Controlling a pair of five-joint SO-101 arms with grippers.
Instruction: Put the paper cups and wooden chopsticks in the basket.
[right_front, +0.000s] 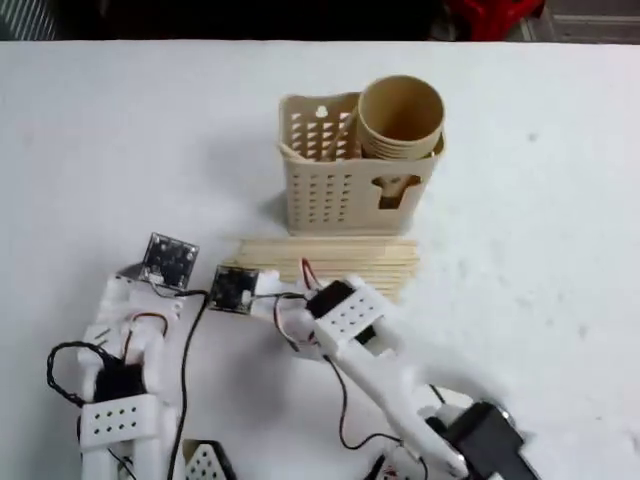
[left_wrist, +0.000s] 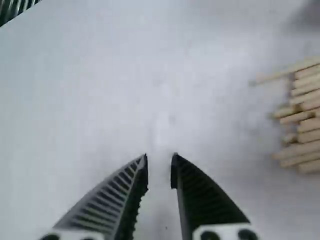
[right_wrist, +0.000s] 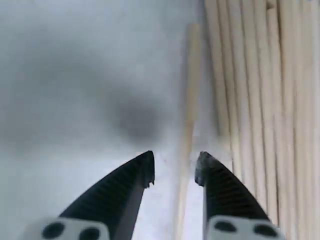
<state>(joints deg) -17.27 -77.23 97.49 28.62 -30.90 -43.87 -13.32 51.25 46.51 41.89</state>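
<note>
A cream perforated basket (right_front: 330, 190) stands at the table's middle back, with a stack of paper cups (right_front: 400, 115) upright in its right side. Several wooden chopsticks (right_front: 330, 258) lie side by side in a row just in front of it. My right gripper (right_wrist: 175, 167) is open and low over the table at the near edge of that row. One stray chopstick (right_wrist: 189, 115) runs between its fingertips, and the rest of the row (right_wrist: 260, 100) lies beside it. My left gripper (left_wrist: 159, 159) is slightly open over bare table, holding nothing, with the chopstick ends (left_wrist: 300, 125) off to one side.
The left arm (right_front: 125, 330) sits at the front left and the right arm (right_front: 350, 320) crosses in from the front right. Their wrists are close together near the left end of the chopstick row. The white table (right_front: 540, 220) spreads wide on both sides of the basket.
</note>
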